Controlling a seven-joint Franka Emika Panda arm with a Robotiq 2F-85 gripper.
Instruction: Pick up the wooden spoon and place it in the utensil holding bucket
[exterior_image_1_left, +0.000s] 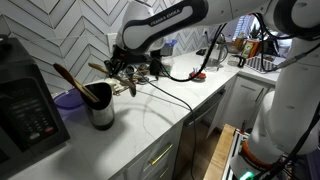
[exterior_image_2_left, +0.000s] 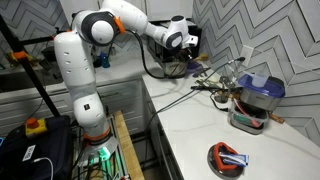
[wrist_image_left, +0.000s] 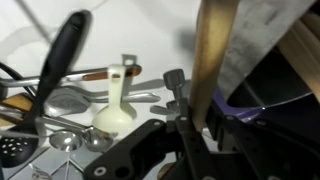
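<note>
My gripper (wrist_image_left: 190, 102) is shut on the wooden spoon (wrist_image_left: 215, 55), whose pale handle runs up between the fingers in the wrist view. In an exterior view the gripper (exterior_image_1_left: 126, 72) holds the spoon (exterior_image_1_left: 100, 68) above the counter, just right of the utensil bucket (exterior_image_1_left: 101, 112), a silver cylinder with other wooden utensils standing in it. In the other exterior view, the gripper (exterior_image_2_left: 188, 61) hovers above the bucket (exterior_image_2_left: 247, 112). The spoon's bowl end is not clearly visible.
Several utensils lie on the white counter under the gripper: a black spoon (wrist_image_left: 62, 55), a white spoon (wrist_image_left: 115, 110), metal strainers. A purple bowl (exterior_image_1_left: 68, 100) sits by the bucket. A black appliance (exterior_image_1_left: 25, 105) stands beyond it. A red-rimmed dish (exterior_image_2_left: 228, 157) lies near the counter edge.
</note>
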